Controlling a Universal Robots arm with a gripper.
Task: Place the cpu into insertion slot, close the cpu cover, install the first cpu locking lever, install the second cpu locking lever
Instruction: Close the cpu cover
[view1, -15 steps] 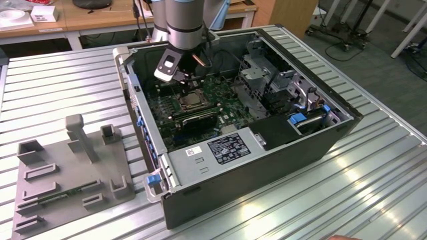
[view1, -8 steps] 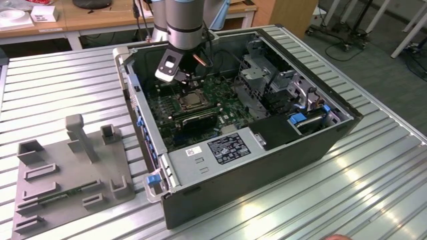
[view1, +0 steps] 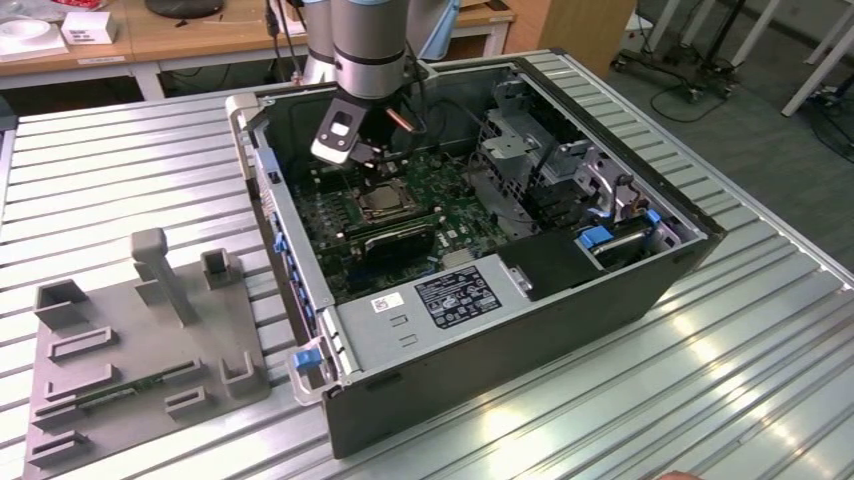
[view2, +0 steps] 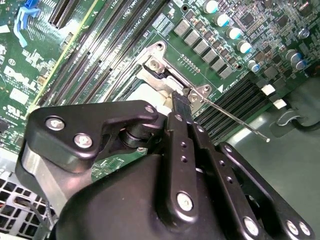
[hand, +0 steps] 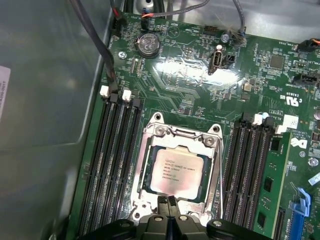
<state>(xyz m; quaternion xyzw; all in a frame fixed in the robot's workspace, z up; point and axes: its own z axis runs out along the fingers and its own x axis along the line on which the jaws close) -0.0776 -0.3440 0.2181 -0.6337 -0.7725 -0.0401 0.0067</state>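
While cpu (hand: 176, 171) lies in socket (hand: 150, 131), pincer (hand: 167, 201) hangs just beside.

Support: ribbed silver metal table (view1: 747, 400), long parallel slats, glare on the slats nearest the camera.

Item 1: large black-and-grey metal computer case (view1: 561, 330), lying on its side directly on the slats, open face up. Its far corner sits close to the table's edge.

Item 2: flat grey plastic fixture plate (view1: 127, 335) with upright posts and small brackets, on the exterior view's left of the case. It is near the case but not touching it, with a strip of bare slats between them.
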